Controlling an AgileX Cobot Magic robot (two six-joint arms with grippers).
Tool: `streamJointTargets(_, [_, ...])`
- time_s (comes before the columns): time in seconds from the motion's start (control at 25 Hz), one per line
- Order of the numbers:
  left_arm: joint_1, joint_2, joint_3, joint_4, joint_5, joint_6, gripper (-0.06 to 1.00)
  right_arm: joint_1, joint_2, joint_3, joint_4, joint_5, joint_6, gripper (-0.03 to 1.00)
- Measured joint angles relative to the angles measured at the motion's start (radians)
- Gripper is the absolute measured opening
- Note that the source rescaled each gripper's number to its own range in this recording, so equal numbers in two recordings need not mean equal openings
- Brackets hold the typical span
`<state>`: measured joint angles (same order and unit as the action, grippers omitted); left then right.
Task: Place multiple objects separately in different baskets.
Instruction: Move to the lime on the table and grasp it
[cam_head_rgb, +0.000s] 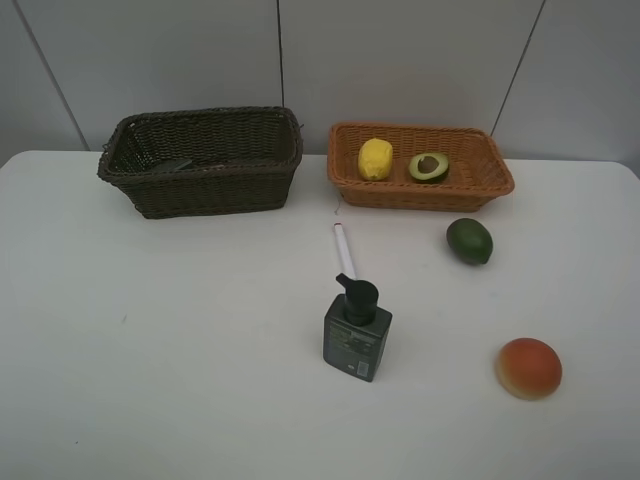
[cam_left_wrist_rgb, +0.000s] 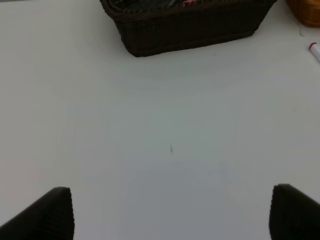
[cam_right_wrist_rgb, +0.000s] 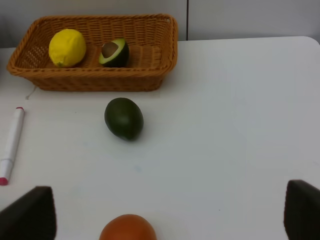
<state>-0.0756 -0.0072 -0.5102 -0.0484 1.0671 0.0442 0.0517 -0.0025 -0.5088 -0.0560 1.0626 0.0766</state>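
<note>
The orange-tan basket (cam_head_rgb: 497, 180) holds a yellow lemon (cam_head_rgb: 375, 158) and a halved avocado (cam_head_rgb: 428, 167). On the table in front of it lie a dark green fruit (cam_head_rgb: 469, 241), an orange-red fruit (cam_head_rgb: 528, 368), a white marker (cam_head_rgb: 343, 249) and an upright dark pump bottle (cam_head_rgb: 357, 330). The dark brown basket (cam_head_rgb: 200, 190) stands at the back left; its contents are hard to make out. Neither gripper shows in the high view. My left gripper (cam_left_wrist_rgb: 172, 215) hangs open over bare table before the dark basket (cam_left_wrist_rgb: 190, 30). My right gripper (cam_right_wrist_rgb: 167, 215) is open well above the orange-red fruit (cam_right_wrist_rgb: 127, 229), holding nothing.
The white table (cam_head_rgb: 150, 350) runs back to a grey panelled wall. In the right wrist view the green fruit (cam_right_wrist_rgb: 124, 118) lies between the orange basket (cam_right_wrist_rgb: 100, 80) and the red fruit, with the marker (cam_right_wrist_rgb: 11, 145) off to one side.
</note>
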Motion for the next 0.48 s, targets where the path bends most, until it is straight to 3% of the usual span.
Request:
streamJointTargets(0.24, [0.000, 0.000, 0.000, 0.000, 0.000, 0.000, 1.00, 0.000, 0.218, -0.041, 0.000, -0.085, 0.020, 1.00])
streamJointTargets(0.48, [0.000, 0.000, 0.000, 0.000, -0.003, 0.000, 1.00, 0.000, 0.710, -0.118, -0.004, -0.213, 0.039, 1.00])
